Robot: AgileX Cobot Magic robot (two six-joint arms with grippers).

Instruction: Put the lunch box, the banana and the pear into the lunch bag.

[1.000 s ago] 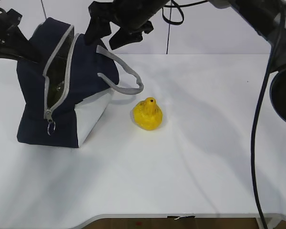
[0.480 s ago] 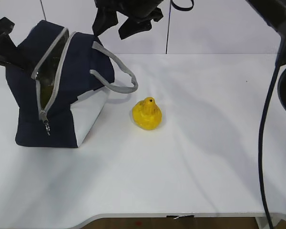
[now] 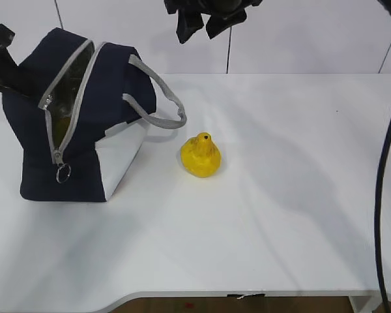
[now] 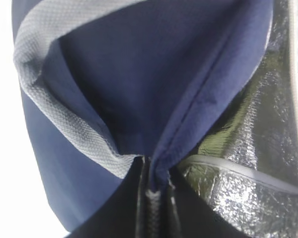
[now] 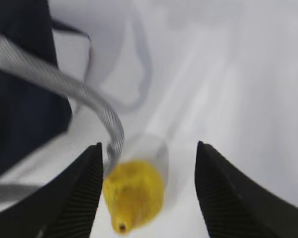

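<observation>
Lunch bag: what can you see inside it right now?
Through the open zipper of the lunch bag, only crinkled silver lining is clear. Anything lower down is hidden by the blue fabric, so contents cannot be confirmed. The pear stands outside on the table.

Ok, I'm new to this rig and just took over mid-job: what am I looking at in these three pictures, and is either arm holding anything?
It is a two-armed table robot, and each arm ends in a pair of jaws. The wide picture looks down at a slant on the white table. The other two come from small cameras on the arms' wrists.

On the table stand the navy lunch bag, unzipped with silver lining showing, and to its right, apart from it, the yellow pear. No lunch box or banana lies out on the table; the bag's inside is too dark to tell.

The left gripper is shut on the lunch bag, pinching the fabric edge by the opening. The right gripper is open and empty, hanging high above the pear, which shows between its black jaws next to the bag's grey handle.
</observation>
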